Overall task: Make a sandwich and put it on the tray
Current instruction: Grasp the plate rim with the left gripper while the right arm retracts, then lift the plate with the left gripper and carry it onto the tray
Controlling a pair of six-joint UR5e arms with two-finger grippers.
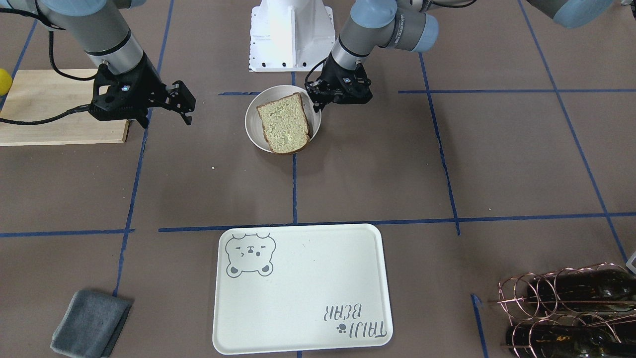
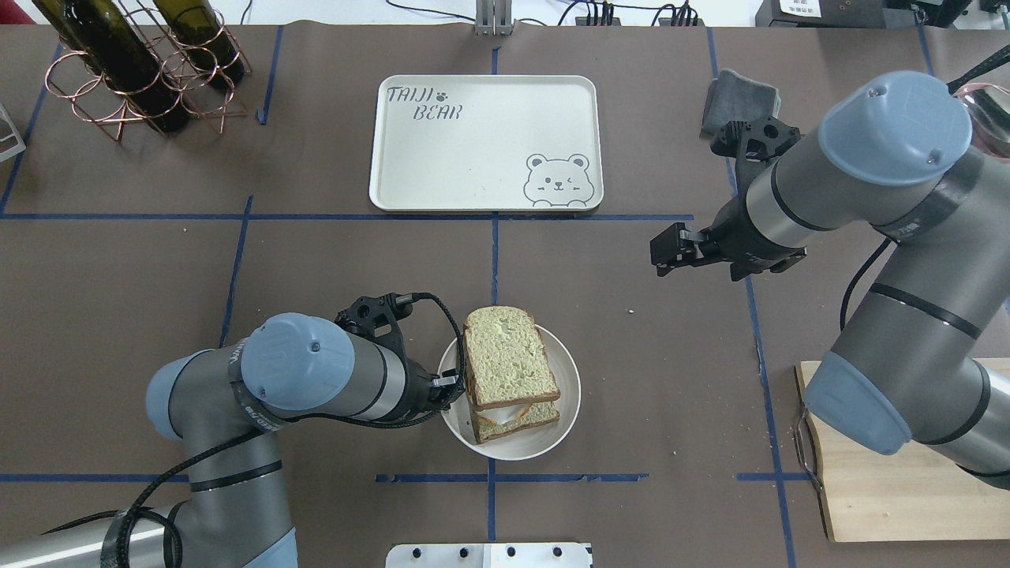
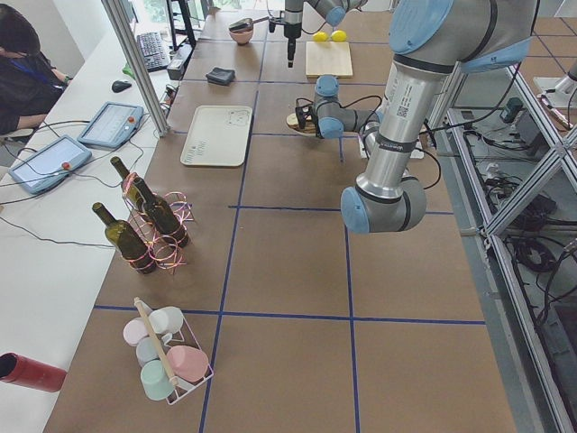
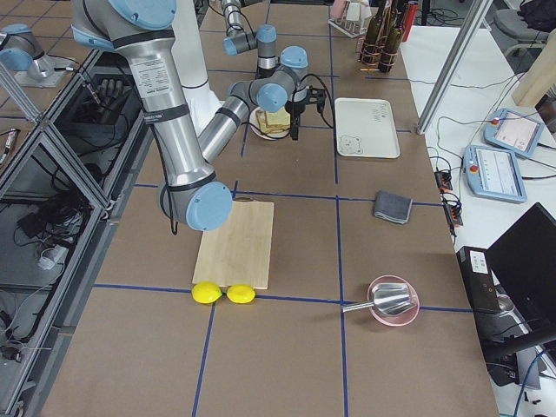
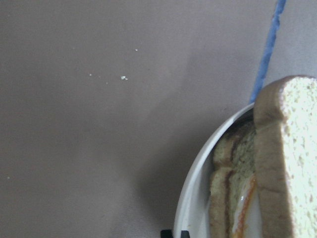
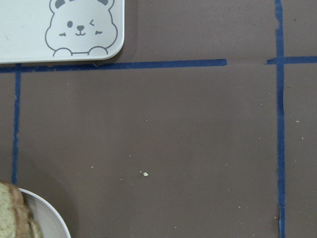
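**Step in hand:** transfer of the assembled sandwich (image 2: 509, 367) to the tray (image 2: 473, 150). Assembly is reading as complete. Two bread slices are lying stacked with the white egg showing between them, and the upper slice is sitting skewed and overhanging the lower one.

**Location of the work:** the sandwich is resting in the round white dish (image 2: 570, 410), which is standing near the robot's base on the centre tape line. The tray is lying on the far side of the table, straight beyond the dish and well apart from it. Its surface is showing only the printed bear face and lettering.

**End effectors:**
- The left gripper (image 2: 450, 386) is meeting the dish at its left rim. In the left wrist view the two fingertips are sitting close together with the rim between them, so the jaws are judged to be clenching the rim. Whether the dish is lifting off the table cannot be told.
- The right gripper (image 2: 663, 251) is hovering to the right of the dish, farther out, with its fingers spread and nothing between them.

**Next move (judgement):**
- The left arm is needing to raise the dish, carry it toward the far side, clear the tray's raised edge and set it down.
- A one-sided rim hold is likely to let the dish tip, and the loose upper slice could slide off.
- Level, slow travel is therefore called for.
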